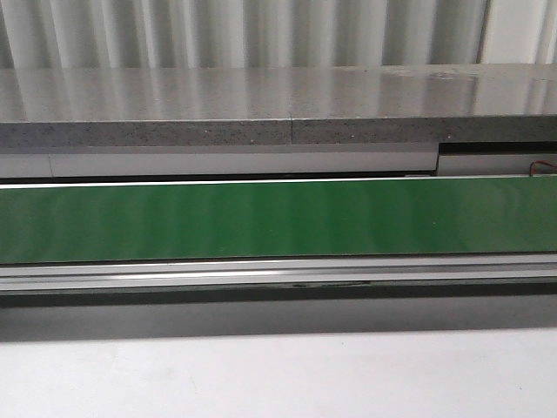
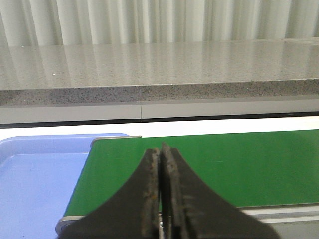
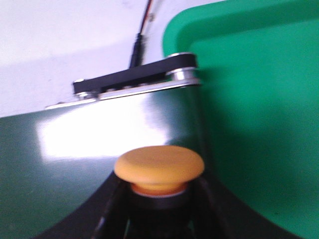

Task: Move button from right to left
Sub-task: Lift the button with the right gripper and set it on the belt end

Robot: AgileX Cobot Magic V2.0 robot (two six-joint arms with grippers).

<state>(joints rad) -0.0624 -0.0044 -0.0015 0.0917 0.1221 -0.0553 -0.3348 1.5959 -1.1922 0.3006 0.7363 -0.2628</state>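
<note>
The button point(image 3: 159, 169) shows only in the right wrist view: its round yellow-orange cap sits on a black collar, and its contact block is hidden. My right gripper point(image 3: 159, 199) is shut on the button's collar and holds it over the right end of the green conveyor belt point(image 3: 89, 164). My left gripper point(image 2: 160, 164) is shut and empty, in front of the belt point(image 2: 239, 164), pointing at it near its left end. Neither gripper nor the button shows in the front view, where only the belt point(image 1: 278, 218) is seen.
A blue tray point(image 2: 35, 184) lies just beyond the belt's left end. A green tray point(image 3: 259, 109) lies beside the belt's right end, near a roller bracket point(image 3: 134, 77) with cables. A grey speckled shelf point(image 1: 261, 109) runs behind the belt.
</note>
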